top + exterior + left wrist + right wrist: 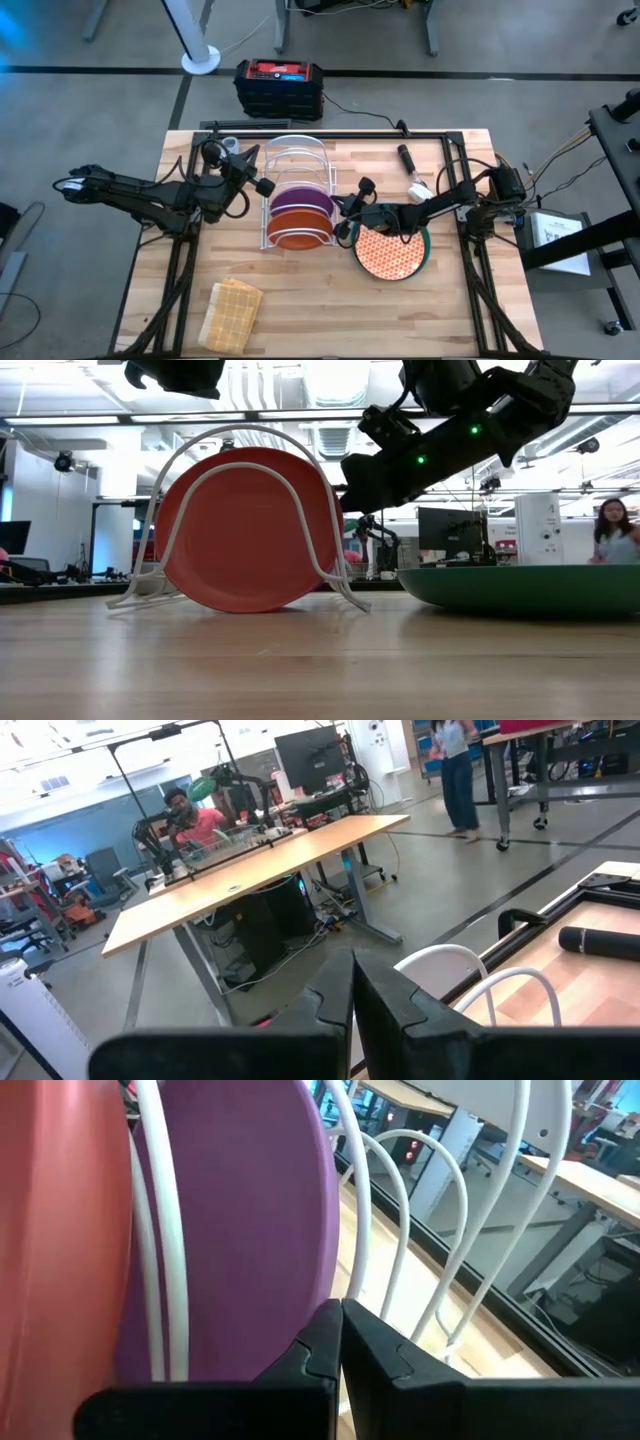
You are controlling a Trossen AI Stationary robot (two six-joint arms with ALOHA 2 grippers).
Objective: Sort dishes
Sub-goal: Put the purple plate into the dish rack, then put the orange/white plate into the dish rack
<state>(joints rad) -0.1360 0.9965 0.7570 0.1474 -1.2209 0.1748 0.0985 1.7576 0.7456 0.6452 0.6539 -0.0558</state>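
High view is straight overhead and takes in the whole table [330, 290] with both arms, while the low view sits right at tabletop level, looking flat across the wood at the white wire rack [240, 520] with the orange plate [245, 530] in it, room beyond. Left wrist cam faces off past the rack's top loops [480, 980] into the room, where a person [195, 820] sits at a desk. Right wrist cam is tight beside that rack [400, 1210], close on the purple plate [240, 1230], so the rack turns up in all four views
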